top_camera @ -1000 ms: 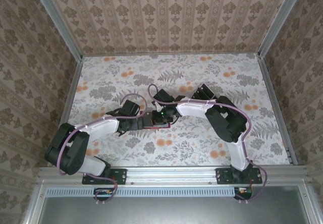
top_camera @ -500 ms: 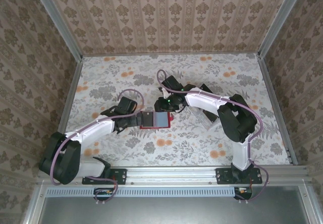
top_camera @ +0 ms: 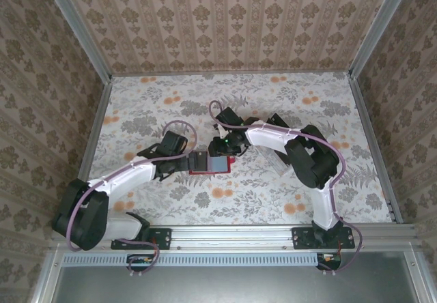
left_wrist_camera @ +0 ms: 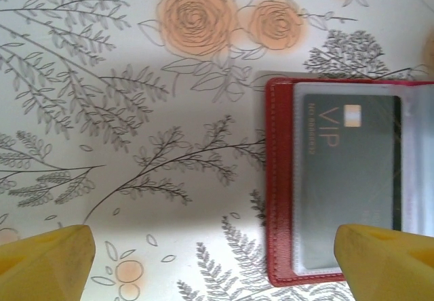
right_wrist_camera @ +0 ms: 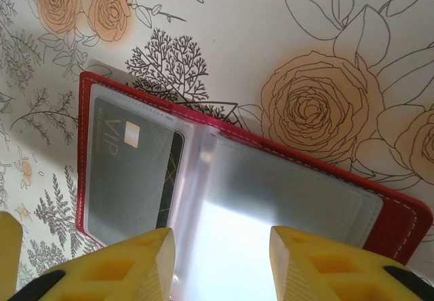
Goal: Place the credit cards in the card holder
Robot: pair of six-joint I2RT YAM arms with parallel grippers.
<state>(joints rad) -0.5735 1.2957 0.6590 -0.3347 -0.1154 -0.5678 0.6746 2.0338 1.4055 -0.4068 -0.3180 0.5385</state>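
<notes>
The red card holder [top_camera: 208, 170] lies open and flat on the floral table. One dark credit card [left_wrist_camera: 349, 179] marked VIP sits in its left clear sleeve [right_wrist_camera: 129, 172]. The right sleeve [right_wrist_camera: 298, 192] looks empty and glares. My left gripper [left_wrist_camera: 213, 264] is open wide at the holder's [left_wrist_camera: 278, 179] left edge, one fingertip [left_wrist_camera: 386, 264] over its lower corner. My right gripper [right_wrist_camera: 220, 264] is open just above the holder's [right_wrist_camera: 407, 213] middle fold, nothing between its fingers. From above, the left gripper [top_camera: 196, 161] and right gripper [top_camera: 224, 147] flank the holder.
Patterned walls with metal corner posts [top_camera: 95, 50] close the table in on three sides. The arms' mounting rail [top_camera: 232, 233] runs along the near edge. The right arm's elbow [top_camera: 311, 163] stands right of the holder.
The right gripper has opened and lifted off the holder. The left arm has risen a little, and the holder now lies open in view.
</notes>
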